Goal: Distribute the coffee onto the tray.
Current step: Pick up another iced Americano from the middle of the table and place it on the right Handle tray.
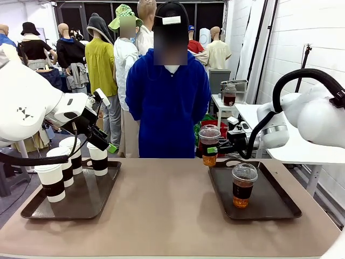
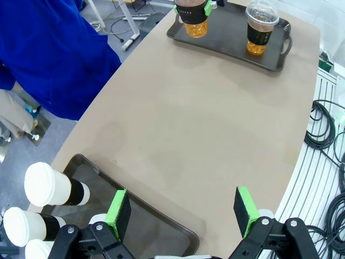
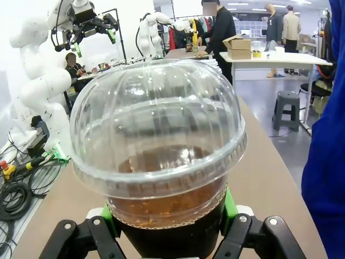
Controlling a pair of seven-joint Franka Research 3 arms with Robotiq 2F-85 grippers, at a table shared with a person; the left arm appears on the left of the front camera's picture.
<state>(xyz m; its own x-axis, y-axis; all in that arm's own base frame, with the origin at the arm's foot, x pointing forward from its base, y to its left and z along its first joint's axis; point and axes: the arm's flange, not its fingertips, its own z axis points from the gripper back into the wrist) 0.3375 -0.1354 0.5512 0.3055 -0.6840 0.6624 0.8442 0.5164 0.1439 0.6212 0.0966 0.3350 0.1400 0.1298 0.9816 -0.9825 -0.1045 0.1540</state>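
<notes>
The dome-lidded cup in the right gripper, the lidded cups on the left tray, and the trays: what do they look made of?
Dome-lidded cup: clear, glossy plastic, probably; the brown drink shows through, with a dark sleeve lower down.
Lidded cups: seemingly matte white paper, each with an opaque white lid and a dark brown sleeve.
Trays: dark with a slight sheen, likely moulded plastic, though the look leaves it open.

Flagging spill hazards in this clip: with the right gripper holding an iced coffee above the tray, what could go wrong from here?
1. The right gripper grips the dome-lidded cup by its dark sleeve, raised over the right tray's far corner. A slip or hard squeeze could spill it.
2. Set down on the tray's raised rim, it might tip.
3. The open left gripper hovers close above the paper cups on the left tray; lowering off-centre could knock one over.
</notes>
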